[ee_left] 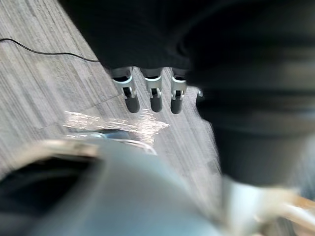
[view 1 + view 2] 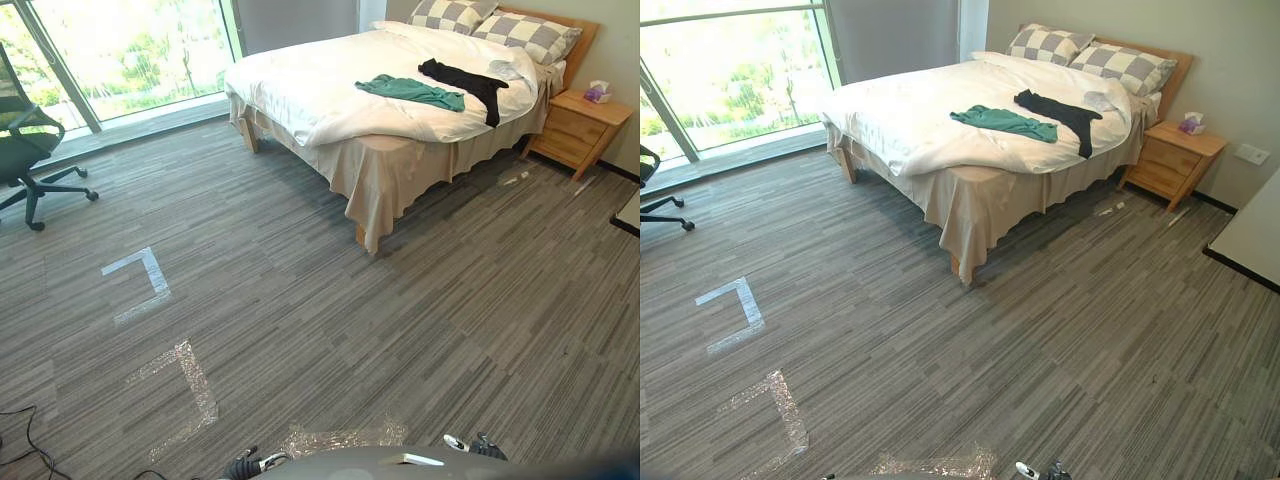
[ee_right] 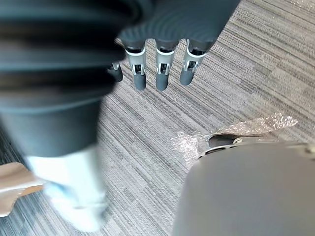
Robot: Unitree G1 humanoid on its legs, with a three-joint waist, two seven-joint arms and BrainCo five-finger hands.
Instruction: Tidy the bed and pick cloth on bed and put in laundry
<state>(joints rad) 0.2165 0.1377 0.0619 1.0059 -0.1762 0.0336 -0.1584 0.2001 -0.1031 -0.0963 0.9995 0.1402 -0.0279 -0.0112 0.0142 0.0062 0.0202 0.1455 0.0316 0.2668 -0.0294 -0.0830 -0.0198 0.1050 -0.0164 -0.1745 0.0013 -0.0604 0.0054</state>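
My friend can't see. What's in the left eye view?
A bed with a white cover stands across a grey floor, with a green cloth and a black cloth lying on top. Checked pillows sit at its head, a wooden nightstand beside it, and a chair by the window.

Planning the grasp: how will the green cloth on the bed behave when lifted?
Likely floppy: the green cloth lies crumpled in folds on the white duvet, so it should drape and dangle. Probably light, being thin and flat. It may snag the black cloth beside it.
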